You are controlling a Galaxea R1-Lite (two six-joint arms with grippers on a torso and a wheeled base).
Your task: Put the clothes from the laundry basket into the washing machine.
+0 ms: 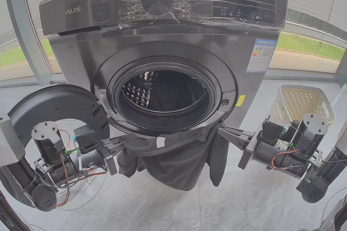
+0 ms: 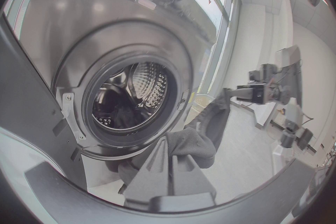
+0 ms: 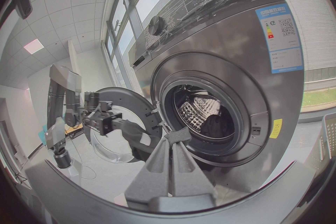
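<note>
A dark grey washing machine (image 1: 162,26) stands ahead with its round door (image 1: 54,105) swung open to the left. A black garment (image 1: 177,157) hangs stretched in front of the drum opening (image 1: 164,96), just below its rim. My left gripper (image 1: 121,143) is shut on the garment's left edge, and my right gripper (image 1: 220,129) is shut on its right edge. In the left wrist view the cloth (image 2: 190,144) bunches at the fingertips. Dark clothing (image 3: 217,125) lies inside the drum. The beige laundry basket (image 1: 303,101) stands on the floor at the right.
The open door's glass window (image 1: 72,156) sits close behind my left arm. Grey tiled floor (image 1: 217,206) stretches below the garment. Windows run behind the machine.
</note>
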